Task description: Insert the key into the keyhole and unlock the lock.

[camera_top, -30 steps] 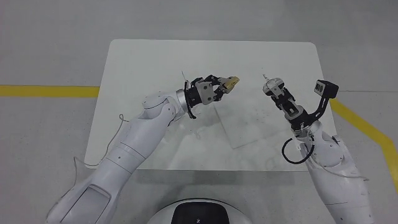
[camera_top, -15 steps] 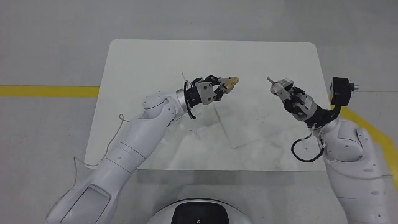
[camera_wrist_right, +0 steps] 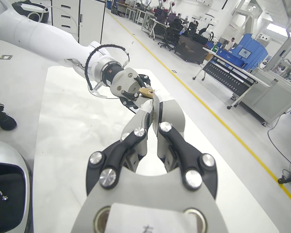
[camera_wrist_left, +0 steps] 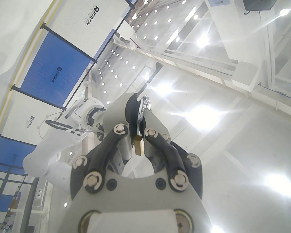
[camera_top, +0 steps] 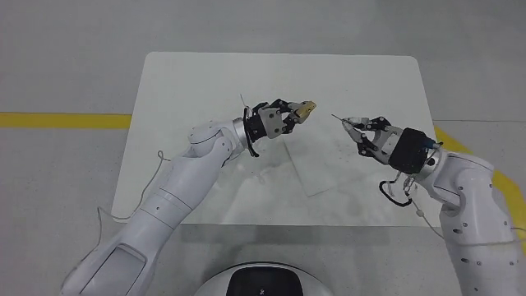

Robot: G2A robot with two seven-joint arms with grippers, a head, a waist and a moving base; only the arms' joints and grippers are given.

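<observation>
My left gripper [camera_top: 289, 116] is shut on a small brass padlock [camera_top: 306, 109], held above the middle of the white table [camera_top: 197, 82]. In the left wrist view the shackle [camera_wrist_left: 144, 104] sits between the fingertips and the brass body [camera_wrist_left: 138, 146] sticks out beyond them. My right gripper [camera_top: 360, 129] is to the right, shut on a thin silver key [camera_top: 339, 118] whose tip points at the padlock across a small gap. In the right wrist view the key [camera_wrist_right: 155, 100] lies just short of the padlock [camera_wrist_right: 146, 91].
A thin clear sheet [camera_top: 329, 168] lies flat on the table below the two grippers. Yellow floor tape [camera_top: 57, 120] runs past both sides of the table. In the right wrist view a person's shoe [camera_wrist_right: 1, 120] stands beside the table.
My right arm has turned its wrist and moved left and slightly nearer, so the key now points at the padlock. The left arm and the padlock have not moved.
</observation>
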